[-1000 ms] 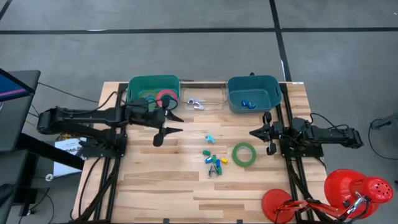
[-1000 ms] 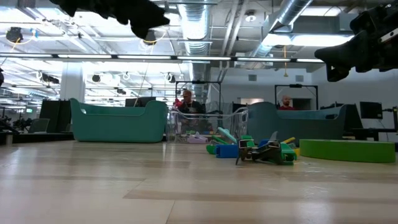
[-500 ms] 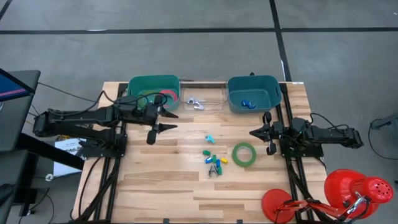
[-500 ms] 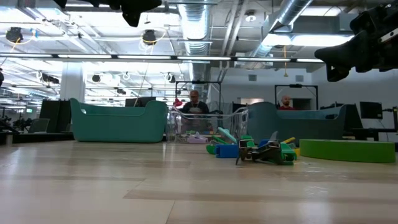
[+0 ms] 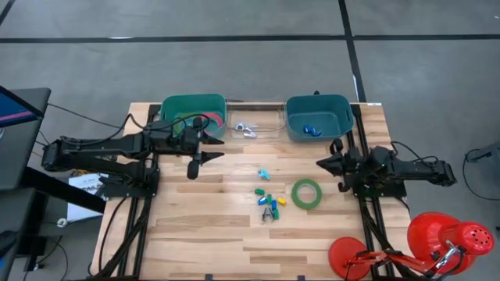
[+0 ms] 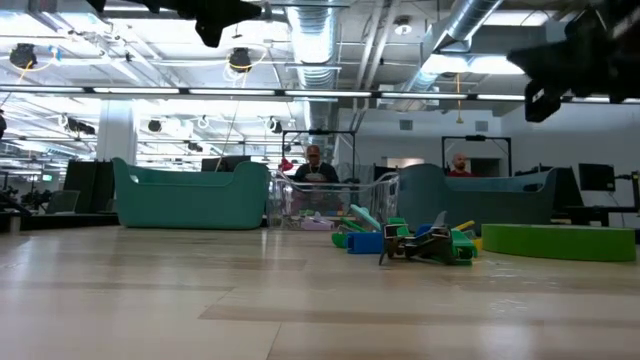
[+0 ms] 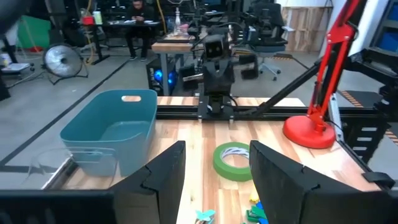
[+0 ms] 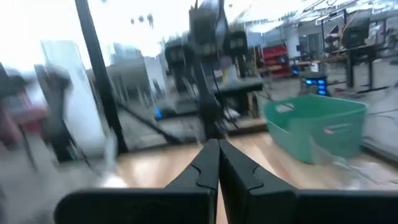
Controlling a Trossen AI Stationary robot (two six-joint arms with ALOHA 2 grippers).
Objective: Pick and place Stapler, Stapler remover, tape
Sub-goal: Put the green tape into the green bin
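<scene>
A green tape roll (image 5: 307, 193) lies flat on the table right of centre, also seen in the left wrist view (image 7: 231, 160). A pinkish red tape roll (image 5: 210, 120) lies in the green bin (image 5: 191, 102) at the far left. Small green and blue pieces with a dark clawed piece (image 5: 269, 202) sit in a heap at mid-table (image 6: 415, 243). My left gripper (image 5: 215, 151) hangs open and empty above the table, just in front of the green bin. My right gripper (image 5: 320, 163) is shut and empty at the right, in front of the blue bin (image 5: 316, 123).
A clear tray (image 5: 255, 125) with a small silver and blue piece stands between the two bins at the far edge. Small blue things lie in the blue bin. A red lamp (image 5: 437, 238) stands at the near right corner. Bare wood lies at the near left.
My left gripper has drawn back toward the table's left edge and risen, staying open and empty. My right gripper has tipped its fingers upward and rolled a little, staying shut. The tape rolls and small pieces have kept still.
</scene>
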